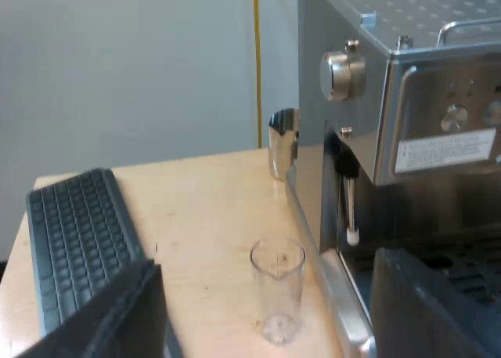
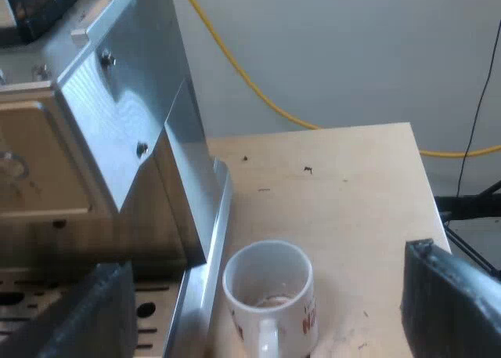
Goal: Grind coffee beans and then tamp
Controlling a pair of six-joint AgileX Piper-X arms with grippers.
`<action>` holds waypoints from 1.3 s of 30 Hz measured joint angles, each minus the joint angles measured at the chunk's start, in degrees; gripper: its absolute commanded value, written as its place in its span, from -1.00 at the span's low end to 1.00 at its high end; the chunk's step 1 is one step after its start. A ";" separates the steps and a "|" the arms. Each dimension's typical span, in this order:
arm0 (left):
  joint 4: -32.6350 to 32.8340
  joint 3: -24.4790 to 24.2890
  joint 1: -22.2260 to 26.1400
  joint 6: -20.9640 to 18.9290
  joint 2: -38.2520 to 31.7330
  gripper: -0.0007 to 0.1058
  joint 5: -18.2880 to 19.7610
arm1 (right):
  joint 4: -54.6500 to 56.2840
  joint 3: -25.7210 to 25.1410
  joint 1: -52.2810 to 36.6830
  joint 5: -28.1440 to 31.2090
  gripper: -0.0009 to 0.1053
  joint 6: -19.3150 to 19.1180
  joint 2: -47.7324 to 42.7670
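Currently the left end effector (image 1: 270, 315) hangs with its two fingers spread wide, gripping nothing, close to the espresso machine (image 1: 407, 84). A measuring glass (image 1: 277, 289) stands upright on the surface (image 1: 203, 209) just beside the machine's base. A keyboard (image 1: 78, 236) lies near it and a metal jug (image 1: 282, 142) stands farther along the machine's side. The right end effector (image 2: 270, 299) is likewise spread and empty, above a white mug (image 2: 296, 319) that stands beside the machine.
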 measured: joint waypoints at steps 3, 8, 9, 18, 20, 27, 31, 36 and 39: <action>2.34 0.83 0.00 0.00 -2.06 0.10 0.05 | -0.06 4.47 0.00 0.00 0.35 0.00 -4.44; 5.67 2.63 0.00 0.00 -5.44 0.10 0.05 | 0.29 10.03 0.00 0.00 0.35 0.00 -11.34; 6.15 3.15 0.00 0.00 -6.58 0.10 0.05 | 0.29 10.68 0.00 0.00 0.35 0.00 -12.53; 10.46 4.53 0.00 0.00 -11.67 0.10 0.26 | 0.29 12.59 0.00 -0.19 0.35 0.00 -19.43; 10.80 4.53 0.00 0.00 -11.67 0.10 0.28 | 0.99 12.59 0.00 -0.19 0.35 0.00 -19.56; 11.36 5.49 0.00 0.11 -11.67 0.10 0.28 | 5.33 12.80 0.00 -0.19 0.35 0.00 -19.56; 10.46 6.80 0.00 0.11 -11.67 0.10 0.28 | 5.45 13.59 0.00 -0.19 0.35 0.00 -19.56; 7.72 9.61 0.00 0.21 -11.67 0.10 0.10 | 5.45 16.08 0.91 -0.27 0.35 0.46 -19.56; 5.69 10.97 0.00 0.21 -11.67 0.10 -0.38 | 5.54 17.65 2.60 -0.27 0.35 0.59 -19.56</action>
